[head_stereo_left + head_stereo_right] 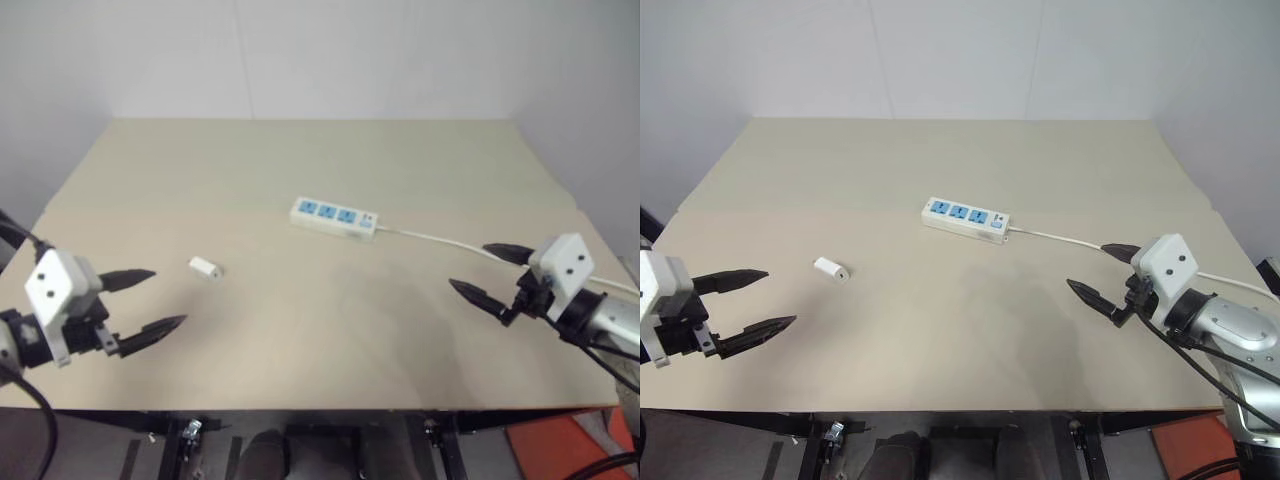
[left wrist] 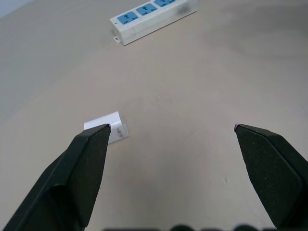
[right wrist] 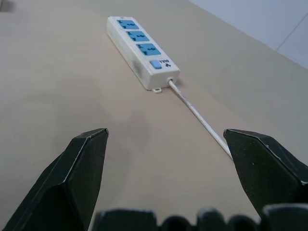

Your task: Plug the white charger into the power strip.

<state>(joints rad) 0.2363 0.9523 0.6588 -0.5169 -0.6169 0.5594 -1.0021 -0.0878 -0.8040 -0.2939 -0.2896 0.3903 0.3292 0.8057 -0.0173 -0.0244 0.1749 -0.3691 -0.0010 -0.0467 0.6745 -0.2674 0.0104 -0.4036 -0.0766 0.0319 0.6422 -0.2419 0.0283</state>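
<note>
Both arms reach in from the near corners and angle toward each other. The left end effector hovers with its two black fingers spread wide and nothing between them. The right end effector also hangs low, fingers wide apart and empty.

You have the white charger, a small plain rectangular block, lying flat on the tan desk toward its left side, unplugged and touching nothing. Well apart from it, near the desk's middle, lies the power strip: a long white bar, face up and slightly angled, its three blue sockets all free, a small blue switch at its right end, where a thin white cable trails away rightward.
</note>
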